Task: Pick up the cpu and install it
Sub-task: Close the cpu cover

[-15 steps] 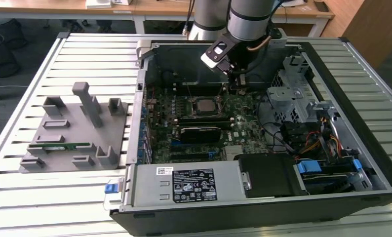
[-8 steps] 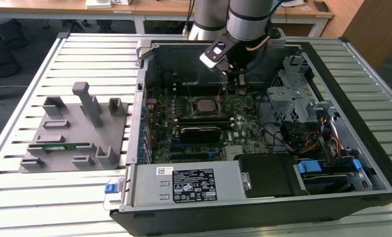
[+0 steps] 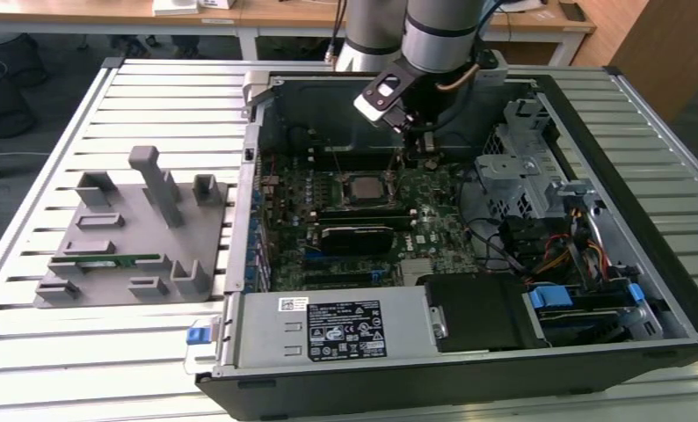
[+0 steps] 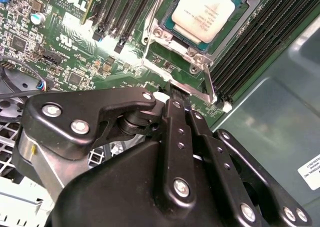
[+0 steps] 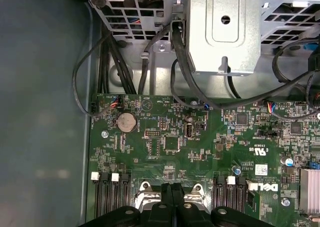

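cpu (image 4: 204,13) sits flat in the socket (image 4: 159,33), just ahead of the gripper (image 4: 177,98). Jaws closed, empty; tips possibly touching the latch lever (image 4: 209,84).

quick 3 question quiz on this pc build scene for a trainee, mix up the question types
1. True or false: the cpu lies in the socket on the motherboard.
2. In the second wrist view, the fingers of the gripper are: A) spread wide open, B) shut together close by the socket, C) clamped on a cable.
3. Short answer: what lies on the gray fixture at the exterior view's left?

Key: 1 true. 2 B. 3 the green memory stick.
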Available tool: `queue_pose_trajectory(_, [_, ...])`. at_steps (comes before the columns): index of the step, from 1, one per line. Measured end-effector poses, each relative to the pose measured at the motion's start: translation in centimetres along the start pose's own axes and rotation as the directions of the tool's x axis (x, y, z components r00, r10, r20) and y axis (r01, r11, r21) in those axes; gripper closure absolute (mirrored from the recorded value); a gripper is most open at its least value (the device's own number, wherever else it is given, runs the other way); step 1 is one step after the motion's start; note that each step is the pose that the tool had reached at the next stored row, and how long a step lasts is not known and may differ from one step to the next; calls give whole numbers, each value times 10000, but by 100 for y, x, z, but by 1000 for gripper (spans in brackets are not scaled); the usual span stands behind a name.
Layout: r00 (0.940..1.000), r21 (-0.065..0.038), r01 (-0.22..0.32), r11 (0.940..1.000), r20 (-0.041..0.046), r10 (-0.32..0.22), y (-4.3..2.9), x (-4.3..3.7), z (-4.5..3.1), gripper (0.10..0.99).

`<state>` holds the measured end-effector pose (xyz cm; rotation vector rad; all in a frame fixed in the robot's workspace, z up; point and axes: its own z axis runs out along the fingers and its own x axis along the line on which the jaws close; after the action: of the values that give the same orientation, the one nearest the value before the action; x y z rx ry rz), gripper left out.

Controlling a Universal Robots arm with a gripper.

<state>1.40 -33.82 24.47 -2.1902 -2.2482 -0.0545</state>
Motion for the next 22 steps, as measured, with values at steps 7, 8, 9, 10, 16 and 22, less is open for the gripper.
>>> queue_pose_trajectory(7, [10000,0,0,10000,0,0,-20,1,0,980])
queue_pose_trajectory(8, [10000,0,0,10000,0,0,-22,1,0,980])
queue_pose_trajectory(9, [10000,0,1,10000,0,-1,-24,1,0,980])
queue_pose_trajectory(10, [10000,0,1,10000,0,-1,-25,1,0,980])
queue_pose_trajectory(16, [10000,0,1,10000,-1,-1,-42,1,-1,980])
queue_pose_trajectory(22, [10000,0,1,10000,-1,-1,-59,2,-1,980])
